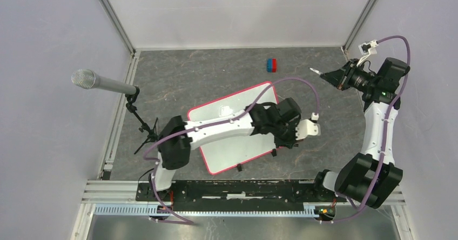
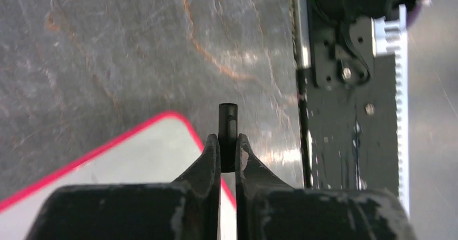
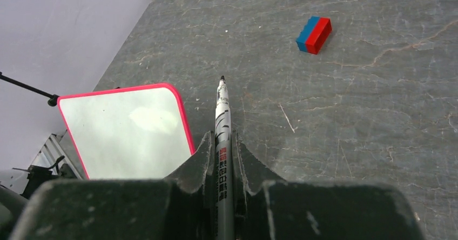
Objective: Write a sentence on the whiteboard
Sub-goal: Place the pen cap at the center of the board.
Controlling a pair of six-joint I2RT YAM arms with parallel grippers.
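The whiteboard (image 1: 237, 149) lies tilted in the middle of the table, glossy white with a red-pink rim. It also shows in the left wrist view (image 2: 119, 175) and the right wrist view (image 3: 124, 132). No sentence shows on its visible surface; the left arm hides part of it. My left gripper (image 1: 289, 141) is at the board's right corner, shut (image 2: 228, 140) on a small black piece (image 2: 228, 121) that looks like a marker cap. My right gripper (image 1: 325, 75) is raised at the far right, shut (image 3: 222, 137) on an uncapped marker (image 3: 222, 115), tip forward.
A red and blue block (image 1: 271, 65) lies on the far table, also in the right wrist view (image 3: 314, 34). A microphone (image 1: 102, 82) on a stand is at the left. Black clips (image 1: 238, 168) sit on the board's near edge. The black base rail (image 2: 351, 142) runs beside the left gripper.
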